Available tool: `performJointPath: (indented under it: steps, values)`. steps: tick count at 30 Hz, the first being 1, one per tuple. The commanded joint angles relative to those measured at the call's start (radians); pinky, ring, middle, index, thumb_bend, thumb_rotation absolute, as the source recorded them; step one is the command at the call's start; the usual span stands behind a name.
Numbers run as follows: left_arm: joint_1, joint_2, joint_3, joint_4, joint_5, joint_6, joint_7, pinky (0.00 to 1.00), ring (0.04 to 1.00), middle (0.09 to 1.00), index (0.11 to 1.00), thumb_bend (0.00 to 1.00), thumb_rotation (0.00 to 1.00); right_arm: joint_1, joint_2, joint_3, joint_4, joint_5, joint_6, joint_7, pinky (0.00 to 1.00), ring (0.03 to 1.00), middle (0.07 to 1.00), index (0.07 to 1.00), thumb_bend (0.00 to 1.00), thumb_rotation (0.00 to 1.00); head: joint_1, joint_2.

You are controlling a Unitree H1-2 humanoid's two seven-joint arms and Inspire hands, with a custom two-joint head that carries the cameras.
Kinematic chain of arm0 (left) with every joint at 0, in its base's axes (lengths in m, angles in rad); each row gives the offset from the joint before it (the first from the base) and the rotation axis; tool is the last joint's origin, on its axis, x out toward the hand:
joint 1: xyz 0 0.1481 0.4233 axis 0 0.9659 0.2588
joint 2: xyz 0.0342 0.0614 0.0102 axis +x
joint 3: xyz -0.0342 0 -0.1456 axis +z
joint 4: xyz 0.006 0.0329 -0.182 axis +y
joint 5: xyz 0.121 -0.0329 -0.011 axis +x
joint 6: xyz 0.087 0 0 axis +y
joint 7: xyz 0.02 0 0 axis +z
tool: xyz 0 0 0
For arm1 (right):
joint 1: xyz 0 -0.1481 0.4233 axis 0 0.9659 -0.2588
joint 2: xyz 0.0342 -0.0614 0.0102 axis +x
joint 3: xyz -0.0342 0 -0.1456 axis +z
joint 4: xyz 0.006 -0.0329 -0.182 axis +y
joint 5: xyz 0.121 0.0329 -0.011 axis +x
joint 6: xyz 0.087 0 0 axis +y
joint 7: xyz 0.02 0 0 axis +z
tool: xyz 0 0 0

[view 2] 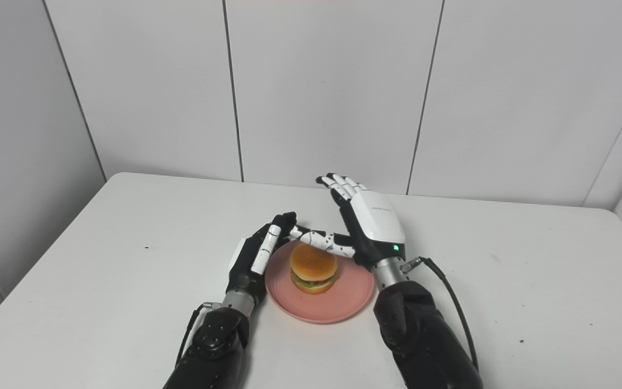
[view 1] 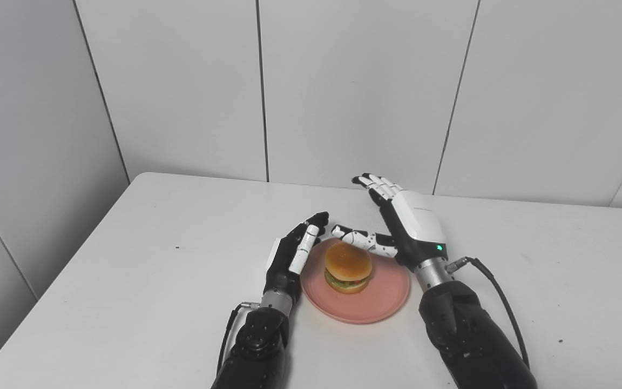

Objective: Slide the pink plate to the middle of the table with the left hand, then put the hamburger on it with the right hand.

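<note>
A pink plate [view 1: 376,302] lies near the table's middle, close to me. The hamburger [view 1: 347,267] sits on it, a little left of the plate's centre. My left hand [view 1: 292,254] stands edge-on at the plate's left rim, fingers straight and holding nothing. My right hand [view 1: 403,221] is open above the plate's far right side, fingers stretched away from me and thumb reaching left just behind the hamburger, not gripping it. The same scene shows in the right eye view, with the hamburger [view 2: 313,267] on the plate [view 2: 338,305].
The white table [view 1: 127,259] runs to a white panelled wall at the back. Its left edge slants away toward a side wall. A black cable [view 1: 500,297] loops from my right wrist.
</note>
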Motion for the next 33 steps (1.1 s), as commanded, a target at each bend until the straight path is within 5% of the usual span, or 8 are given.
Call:
performJointPath:
  steps: [1, 4, 14, 23, 33]
  values:
    - [-0.014, -0.011, 0.005, -0.011, 0.015, -0.022, 0.034, 0.90, 0.855, 0.885, 0.706, 0.81, 0.89, -0.020, 0.025, -0.062, 0.012, 0.127, -0.114, -0.032, 0.74, 0.853, 0.869, 0.817, 0.84, 1.00, 0.000, 0.002]
    - [-0.015, -0.010, 0.006, -0.007, 0.043, -0.054, 0.080, 0.94, 0.889, 0.877, 0.723, 0.81, 0.93, -0.009, 0.078, -0.176, 0.064, 0.324, -0.231, -0.055, 0.77, 0.835, 0.841, 0.806, 0.74, 1.00, -0.003, 0.003]
    - [-0.017, -0.002, 0.024, 0.009, 0.056, -0.118, 0.137, 1.00, 1.000, 0.976, 0.902, 0.81, 0.97, -0.003, 0.138, -0.336, 0.174, 0.591, -0.309, -0.040, 0.88, 0.884, 0.888, 0.865, 0.80, 1.00, -0.011, 0.002]
    - [-0.028, 0.021, 0.023, 0.045, 0.088, -0.154, 0.180, 1.00, 1.000, 0.983, 0.940, 0.85, 0.97, 0.014, 0.128, -0.334, 0.240, 0.631, -0.280, -0.007, 0.90, 0.883, 0.890, 0.867, 0.80, 1.00, -0.046, 0.013]
    - [-0.029, 0.057, 0.029, 0.029, 0.063, -0.084, 0.138, 0.96, 1.000, 1.000, 0.958, 0.89, 0.94, 0.018, 0.079, -0.265, 0.355, 0.572, -0.236, 0.034, 1.00, 0.970, 0.940, 0.903, 0.80, 1.00, -0.077, 0.027]
